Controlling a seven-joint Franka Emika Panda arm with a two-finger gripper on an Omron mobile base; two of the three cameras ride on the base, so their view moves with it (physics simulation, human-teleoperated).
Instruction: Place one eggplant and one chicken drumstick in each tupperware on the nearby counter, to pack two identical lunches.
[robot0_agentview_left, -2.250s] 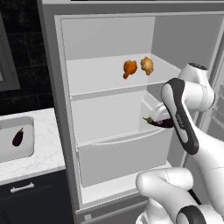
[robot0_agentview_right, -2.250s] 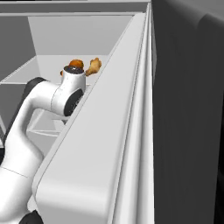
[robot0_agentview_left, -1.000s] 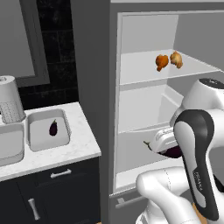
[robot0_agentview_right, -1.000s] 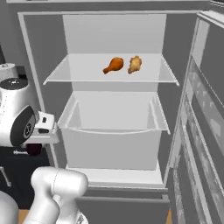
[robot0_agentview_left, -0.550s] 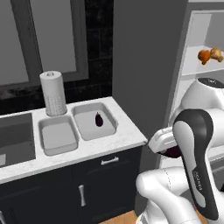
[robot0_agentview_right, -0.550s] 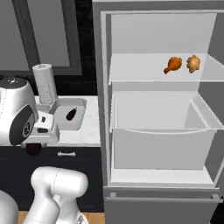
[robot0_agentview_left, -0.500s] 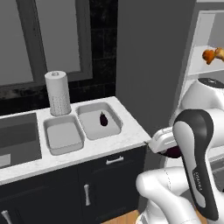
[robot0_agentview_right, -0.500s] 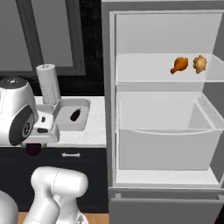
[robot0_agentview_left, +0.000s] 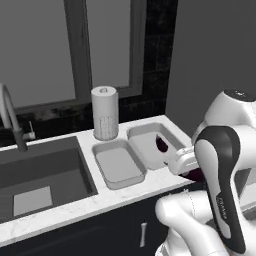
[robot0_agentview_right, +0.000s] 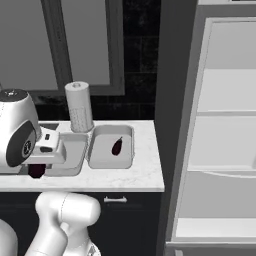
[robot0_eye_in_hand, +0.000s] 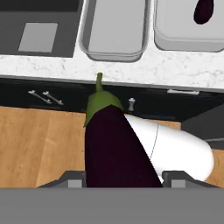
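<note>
Gripper (robot0_eye_in_hand: 120, 178) clamped on eggplant (robot0_eye_in_hand: 114, 144), in front of counter (robot0_eye_in_hand: 131, 70) edge

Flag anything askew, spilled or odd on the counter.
Nothing stands out. Both pale-grey rectangular trays sit flat on the white marble counter: the left tray empty, the right tray holding one dark purple eggplant.
</note>
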